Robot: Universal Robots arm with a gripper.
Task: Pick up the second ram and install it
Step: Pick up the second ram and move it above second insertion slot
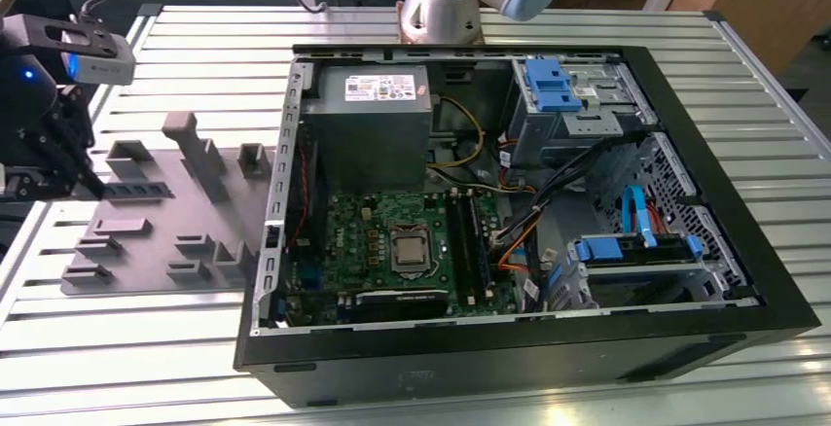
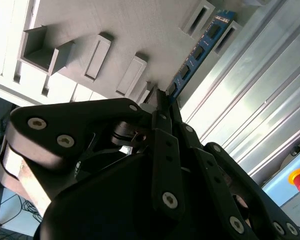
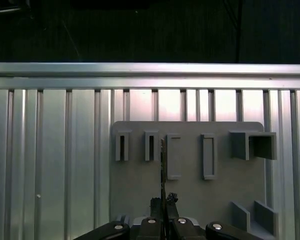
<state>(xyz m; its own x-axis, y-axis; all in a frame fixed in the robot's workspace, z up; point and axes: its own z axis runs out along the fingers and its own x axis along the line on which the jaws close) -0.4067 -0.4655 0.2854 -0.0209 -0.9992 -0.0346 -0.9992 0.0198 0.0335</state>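
- One slatted metal table (image 1: 520, 17) was seen, and everything else was carried on it
- One open black tower case (image 1: 520, 368) was laid on its side at the centre. One green motherboard (image 1: 370, 241) was set at about seven o'clock of its interior. One blue-trimmed drive cage (image 1: 561, 86) was counted at one o'clock and a second cage (image 1: 636, 249) at four o'clock
- One grey holder tray (image 1: 143, 241) was placed at nine o'clock of the case, toward the exterior view's left. Four narrow slot holders (image 3: 122, 146) were counted in a row in the first wrist view
- One gripper (image 1: 89, 181) was held at the tray's nine-o'clock end. In both wrist views (image 2: 162, 97) (image 3: 163, 201) it was judged clenched on the near end of the stick, its linkage being drawn together there
- One second ram (image 2: 199, 51) was counted, held on edge above the tray (image 1: 136, 190) and seen edge-on in line with the gripper (image 3: 163, 165). It was judged light, stiff, thin and brittle, and apt to tilt in a pinch. It is best taken by its flat faces near a short end, with the chips and contact edge spared
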